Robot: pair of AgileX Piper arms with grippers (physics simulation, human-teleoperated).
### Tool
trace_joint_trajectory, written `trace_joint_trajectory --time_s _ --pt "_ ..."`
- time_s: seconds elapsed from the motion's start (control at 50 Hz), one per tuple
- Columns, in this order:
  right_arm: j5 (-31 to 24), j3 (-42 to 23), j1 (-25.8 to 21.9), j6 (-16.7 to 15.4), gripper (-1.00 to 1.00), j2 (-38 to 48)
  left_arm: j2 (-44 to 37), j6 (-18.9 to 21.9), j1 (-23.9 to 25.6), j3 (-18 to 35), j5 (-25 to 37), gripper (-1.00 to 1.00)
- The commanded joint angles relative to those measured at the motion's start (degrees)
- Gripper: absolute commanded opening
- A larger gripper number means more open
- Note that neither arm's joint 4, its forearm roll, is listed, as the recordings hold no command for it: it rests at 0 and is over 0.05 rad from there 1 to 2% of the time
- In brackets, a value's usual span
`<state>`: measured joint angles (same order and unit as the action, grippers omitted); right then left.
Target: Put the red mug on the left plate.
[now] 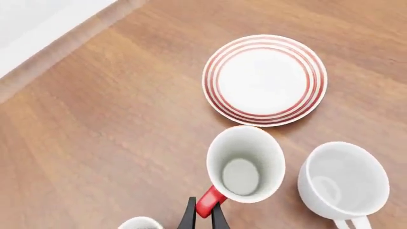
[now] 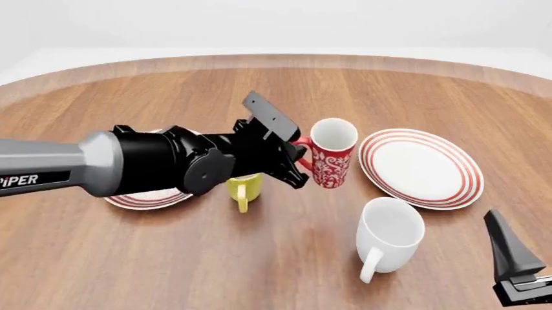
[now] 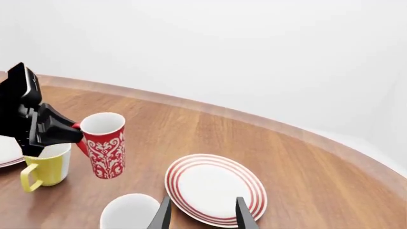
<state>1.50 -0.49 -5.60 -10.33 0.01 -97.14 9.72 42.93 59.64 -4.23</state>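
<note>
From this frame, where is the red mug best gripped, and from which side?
By its red loop handle, from the left, as the left gripper does: its fingers close on the handle. The red mug stands upright with the handle facing left toward that arm; the tall, slim body looks too wide to pinch.

The left arm reached in from the left across the bench, its dark wrist turned sideways. The left tool (image 2: 298, 161) had its two black fingers (image 1: 188, 217) closed on the handle of the red mug (image 2: 330, 155), holding it a little tilted. The right tool (image 3: 202, 212) sat low at the near right, its fingers parted around nothing.
</note>
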Motion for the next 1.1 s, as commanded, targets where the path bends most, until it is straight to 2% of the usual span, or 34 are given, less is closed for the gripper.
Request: trace_joint_trajectory --time_s 0.02,0.4,0.54,0.88,1.1 --pt "-0.1 0.0 -0.1 -0.1 1.0 0.0 3.3 -1.5 -1.2 -0.8 -0.7 -1.0" --pt "-0.1 0.2 -0.2 -0.2 1.0 0.0 8.4 -3.6 -3.9 -2.7 -1.6 -1.0" --pt "-0.2 0.2 -0.3 -0.3 1.0 0.0 9.2 -4.1 -6.3 -3.1 -2.5 -1.0" --pt "-0.3 0.3 -0.5 -0.4 1.0 0.0 14.9 -6.4 -13.2 -8.1 -5.2 -1.0" --pt "-0.5 0.3 -0.5 -0.3 1.0 0.0 16.9 -6.5 -16.7 -11.6 -7.6 -1.0"
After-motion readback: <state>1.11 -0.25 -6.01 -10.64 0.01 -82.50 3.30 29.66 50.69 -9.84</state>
